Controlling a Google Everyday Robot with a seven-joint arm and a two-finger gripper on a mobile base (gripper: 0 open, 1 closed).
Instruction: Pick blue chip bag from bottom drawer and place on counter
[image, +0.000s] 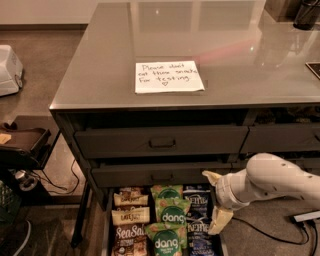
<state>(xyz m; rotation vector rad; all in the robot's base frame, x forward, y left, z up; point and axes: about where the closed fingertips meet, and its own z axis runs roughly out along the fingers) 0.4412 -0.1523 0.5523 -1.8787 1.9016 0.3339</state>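
The bottom drawer (107, 225) is pulled open below the cabinet front. Two navy "Kettle" blue chip bags lie in its right column, one behind (196, 198) and one in front (198, 239). Green "dang" bags (169, 216) fill the middle column and brown snack bags (129, 220) the left. My gripper (215, 199) reaches in from the right on a white arm (272, 182). It is at the right edge of the drawer, beside the Kettle bags. Its cream fingers (220, 220) are spread open and hold nothing. The grey counter (235, 50) bears a white handwritten note (168, 76).
Two shut narrower drawers (160, 142) sit above the open one. A dark cart (25, 145) with cables stands on the floor at left, and a white appliance (9, 70) behind it. A dark object (306, 14) stands at the counter's far right corner.
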